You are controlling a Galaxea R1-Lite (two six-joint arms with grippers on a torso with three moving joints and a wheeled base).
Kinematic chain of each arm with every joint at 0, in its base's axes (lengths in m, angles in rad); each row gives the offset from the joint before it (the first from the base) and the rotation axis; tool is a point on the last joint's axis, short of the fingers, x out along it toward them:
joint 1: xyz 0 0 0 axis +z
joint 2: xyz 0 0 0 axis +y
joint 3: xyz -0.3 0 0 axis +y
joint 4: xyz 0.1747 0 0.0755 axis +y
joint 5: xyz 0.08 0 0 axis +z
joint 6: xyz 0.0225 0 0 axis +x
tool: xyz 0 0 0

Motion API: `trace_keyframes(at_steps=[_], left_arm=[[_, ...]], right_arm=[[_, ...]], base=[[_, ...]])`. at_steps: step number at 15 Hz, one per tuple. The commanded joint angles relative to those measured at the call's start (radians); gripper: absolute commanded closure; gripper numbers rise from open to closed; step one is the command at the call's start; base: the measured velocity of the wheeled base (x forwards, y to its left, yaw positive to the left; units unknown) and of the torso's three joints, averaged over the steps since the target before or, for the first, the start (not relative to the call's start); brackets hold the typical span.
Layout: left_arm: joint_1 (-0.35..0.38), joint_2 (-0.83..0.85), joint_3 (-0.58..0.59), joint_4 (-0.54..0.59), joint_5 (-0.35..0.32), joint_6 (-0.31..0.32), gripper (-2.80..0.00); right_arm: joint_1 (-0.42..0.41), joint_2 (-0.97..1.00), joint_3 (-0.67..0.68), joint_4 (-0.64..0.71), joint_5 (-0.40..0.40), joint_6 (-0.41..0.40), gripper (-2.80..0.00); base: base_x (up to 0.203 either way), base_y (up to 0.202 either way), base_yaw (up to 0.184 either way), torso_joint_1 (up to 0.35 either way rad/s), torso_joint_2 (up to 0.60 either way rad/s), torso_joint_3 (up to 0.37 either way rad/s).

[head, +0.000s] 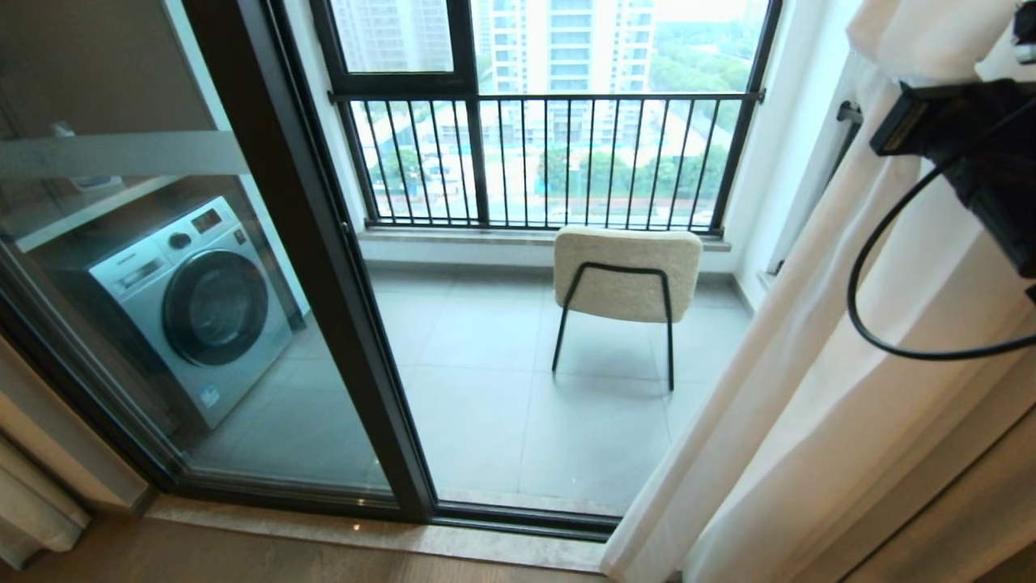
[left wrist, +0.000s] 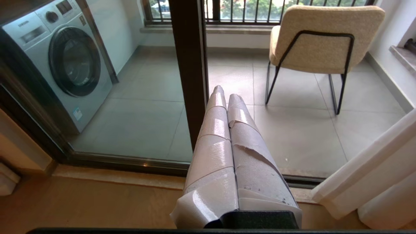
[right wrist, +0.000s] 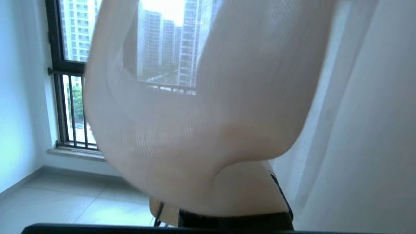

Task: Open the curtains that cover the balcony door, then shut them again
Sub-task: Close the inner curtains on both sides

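White see-through curtains [head: 809, 364] hang bunched right of the dark-framed glass balcony door [head: 324, 267]. Right tool [right wrist: 227, 195], draped in cloth, is shut; it holds the curtain. Pull slowly, keeping the fabric from slipping.

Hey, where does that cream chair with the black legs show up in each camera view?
Head view: the chair stands centre, on the balcony floor below the railing.
Left wrist view: the chair is upper right, beyond the left hand.
Right wrist view: mostly hidden by the curtain; only a bit shows at the bottom edge.
Shared landmark: the railing.
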Motion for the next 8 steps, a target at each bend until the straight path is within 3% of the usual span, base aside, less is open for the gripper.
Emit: trace_keyframes(at_steps=[1, 3, 8], left_arm=[[0.0, 0.0, 0.0, 0.0, -0.001, 0.0, 0.0], [0.0, 0.0, 0.0, 0.001, -0.001, 0.002, 0.0], [0.001, 0.0, 0.0, 0.001, -0.001, 0.002, 0.0]], right_arm=[[0.002, 0.0, 0.001, -0.004, 0.0, -0.001, 0.0], [0.001, -0.001, 0.004, -0.004, 0.0, -0.001, 0.0], [0.001, -0.008, 0.009, -0.004, 0.0, -0.001, 0.0]], base=[[0.0, 0.12, -0.001, 0.007, 0.0, 0.005], [0.0, 0.123, -0.003, 0.0, 0.0, 0.004], [0.0, 0.0, 0.0, 0.0, 0.0, 0.0]])
